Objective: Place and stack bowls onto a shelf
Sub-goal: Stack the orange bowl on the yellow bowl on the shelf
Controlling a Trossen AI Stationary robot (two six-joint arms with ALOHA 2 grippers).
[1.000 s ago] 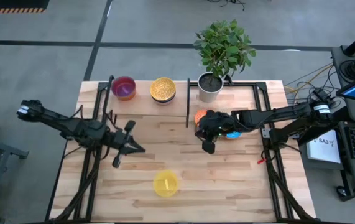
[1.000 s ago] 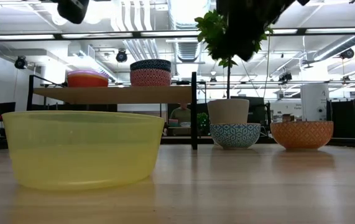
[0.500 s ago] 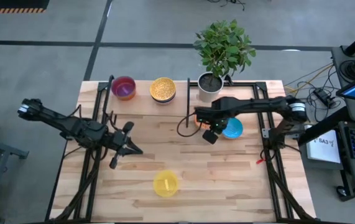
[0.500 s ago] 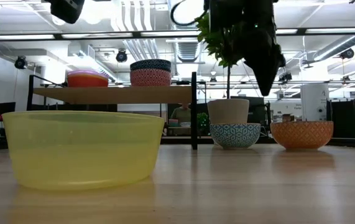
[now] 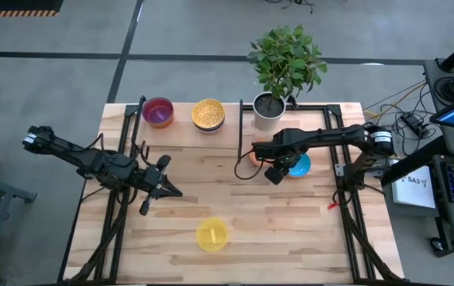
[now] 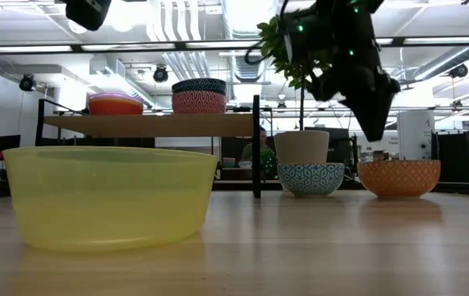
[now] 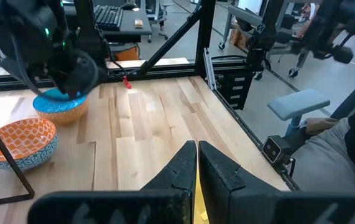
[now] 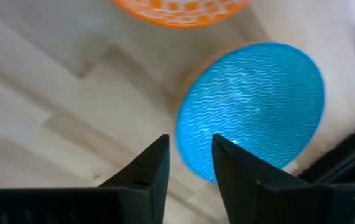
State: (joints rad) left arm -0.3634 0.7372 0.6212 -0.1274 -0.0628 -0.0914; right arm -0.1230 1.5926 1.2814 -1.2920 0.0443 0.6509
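Bowls are scattered between table and shelf (image 6: 148, 125); up on the plank I can see a red-orange bowl (image 6: 115, 104) and a dark patterned pair stacked one in the other (image 6: 199, 95), while from above a purple bowl (image 5: 158, 112) and a speckled yellow one (image 5: 208, 114) show at that same far-left edge; a clear yellow bowl (image 5: 211, 234) sits alone near the front of the table, well apart from everything else.

The right gripper (image 5: 273, 172) is the one at work; it hangs just above the light blue bowl (image 8: 252, 106), which rests on the wood beside the patterned orange bowl (image 7: 18, 142) and near the white plant pot (image 5: 268, 110); its fingers stand a little apart, nothing between them, tips aimed at the bowl's near rim. By my reckoning this is the approach to a pick: the bowl is not yet held.

What comes next, I'd judge, is to drop one finger inside the rim and one outside, close firmly, lift clear of the orange neighbour, then carry it leftward past the black post to the plank; a shallow bite on that thin rim could let it slip.

The left gripper (image 5: 155, 190) waits over the left-centre of the table, fingers pressed together on nothing.
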